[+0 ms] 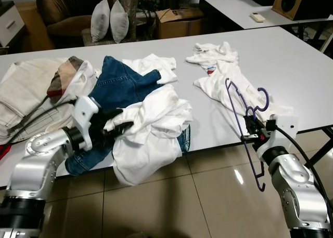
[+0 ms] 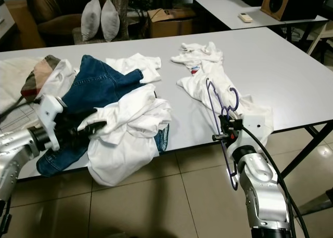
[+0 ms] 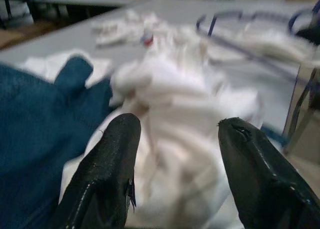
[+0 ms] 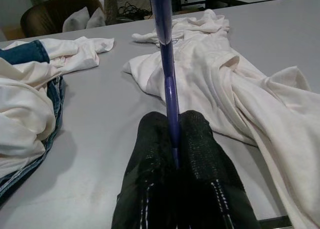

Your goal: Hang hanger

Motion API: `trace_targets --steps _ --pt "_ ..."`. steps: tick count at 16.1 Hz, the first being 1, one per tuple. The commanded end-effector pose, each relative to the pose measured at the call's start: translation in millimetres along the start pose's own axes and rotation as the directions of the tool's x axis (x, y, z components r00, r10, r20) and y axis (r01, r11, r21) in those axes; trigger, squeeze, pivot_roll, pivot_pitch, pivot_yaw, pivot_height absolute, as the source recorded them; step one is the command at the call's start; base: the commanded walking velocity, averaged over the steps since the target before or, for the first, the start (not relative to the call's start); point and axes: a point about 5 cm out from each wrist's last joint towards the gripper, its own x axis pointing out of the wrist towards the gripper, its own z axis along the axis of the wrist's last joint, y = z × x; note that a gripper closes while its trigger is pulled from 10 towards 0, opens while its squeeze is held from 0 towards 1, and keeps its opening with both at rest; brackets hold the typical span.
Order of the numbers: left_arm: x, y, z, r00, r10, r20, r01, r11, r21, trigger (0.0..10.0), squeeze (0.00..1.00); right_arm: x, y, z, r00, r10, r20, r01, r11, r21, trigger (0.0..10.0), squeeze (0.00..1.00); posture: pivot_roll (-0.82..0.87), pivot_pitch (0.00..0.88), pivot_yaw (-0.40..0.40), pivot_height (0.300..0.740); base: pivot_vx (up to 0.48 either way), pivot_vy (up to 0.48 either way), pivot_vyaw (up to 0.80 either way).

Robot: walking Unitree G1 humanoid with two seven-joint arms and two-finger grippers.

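Observation:
My right gripper is shut on a purple wire hanger at the table's front right edge. The hanger stands tilted, its hook up and one end hanging below the table edge. In the right wrist view the purple bar runs up from between my shut fingers. My left gripper is open at the front left, its fingers on either side of a crumpled white shirt that lies over blue jeans.
The grey table also carries another white garment at the right, a white cloth behind the jeans, and beige and plaid clothes at the left. Beyond it stand a brown armchair, two pillows and a cardboard box.

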Motion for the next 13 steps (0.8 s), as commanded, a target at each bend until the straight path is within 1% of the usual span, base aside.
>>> trace_targets --steps 1,2,3,4,5,6,7,8,9,10,11,12,13 --pt "-1.8 -1.6 4 0.999 0.008 0.036 -0.007 1.0 -0.026 10.0 0.0 3.7 3.4 3 1.0 0.016 0.001 -0.016 1.0 0.002 10.0 0.0 0.01 0.0 0.06 0.74 0.0 0.0 0.0" --pt "-2.4 -3.9 4 0.998 0.011 0.058 -0.01 1.0 -0.027 10.0 0.0 4.5 5.0 3 1.0 0.023 0.0 -0.023 1.0 0.0 10.0 0.0 0.01 0.0 0.059 0.74 0.0 0.0 0.0" --pt "-2.6 -4.6 4 0.998 0.012 0.062 -0.011 1.0 -0.023 10.0 0.0 4.8 5.4 3 1.0 0.025 0.0 -0.025 1.0 -0.001 10.0 0.0 0.01 0.0 0.059 0.74 0.0 0.0 0.0" --pt "-2.8 -9.4 3 0.998 -0.009 0.057 0.009 1.0 -0.005 10.0 0.0 5.3 6.0 3 1.0 0.03 0.0 -0.03 1.0 -0.004 10.0 0.0 0.01 0.0 0.057 0.74 0.0 0.0 0.0" --pt "-2.5 -14.8 -2 0.999 -0.044 0.011 0.043 0.998 0.042 10.0 0.0 6.1 6.3 4 0.999 0.036 0.001 -0.036 0.999 -0.006 10.0 0.0 0.01 0.0 0.054 0.74 0.0 0.0 0.0" --pt "-2.4 -15.9 -8 0.998 -0.047 -0.031 0.049 0.997 0.067 10.0 0.0 6.5 6.4 4 0.999 0.038 0.002 -0.038 0.999 -0.008 10.0 0.0 0.01 0.0 0.054 0.74 0.0 0.0 0.0" --pt "-2.6 -14.3 -16 0.996 -0.024 -0.09 0.032 0.995 0.091 10.0 0.0 7.5 7.0 4 0.999 0.041 0.003 -0.041 0.999 -0.01 10.0 0.0 0.0 0.0 0.055 0.74 0.0 0.0 0.0" --pt "-2.9 -12.8 -20 0.995 0.0 -0.102 0.009 0.997 0.082 10.0 0.0 8.3 7.9 5 0.999 0.044 0.004 -0.044 0.999 -0.011 10.0 0.0 0.0 0.0 0.057 0.74 0.0 0.0 0.0" --pt "-2.7 -17.7 -18 0.996 -0.036 -0.078 0.04 0.998 0.039 10.0 0.0 8.5 8.9 6 0.999 0.048 0.006 -0.048 0.999 -0.013 10.0 0.0 0.0 0.0 0.058 0.74 0.0 0.0 0.0" --pt "-2.6 -18.7 -18 0.996 -0.04 -0.082 0.043 0.999 0.033 10.0 0.0 8.4 9.0 6 0.999 0.049 0.006 -0.049 0.999 -0.014 10.0 0.0 0.0 0.0 0.058 0.74 0.0 0.0 0.0" --pt "-1.6 -19.4 -22 0.993 -0.042 -0.111 0.048 0.997 0.055 10.0 0.0 8.4 8.8 5 0.999 0.051 0.006 -0.051 0.999 -0.016 10.0 0.0 -0.01 0.0 0.058 0.74 0.0 0.0 0.0" --pt "-0.5 -18.2 -24 0.992 -0.03 -0.119 0.039 0.997 0.07 10.0 0.0 8.5 8.9 5 0.999 0.053 0.005 -0.052 0.998 -0.018 10.0 0.0 -0.01 0.0 0.059 0.74 0.0 0.0 0.0" --pt "1.6 -15.7 -26 0.993 -0.009 -0.119 0.018 0.997 0.08 7.3 0.0 8.9 9.5 6 0.998 0.056 0.006 -0.056 0.998 -0.022 10.0 0.0 -0.01 0.0 0.062 0.74 0.0 0.0 0.0"
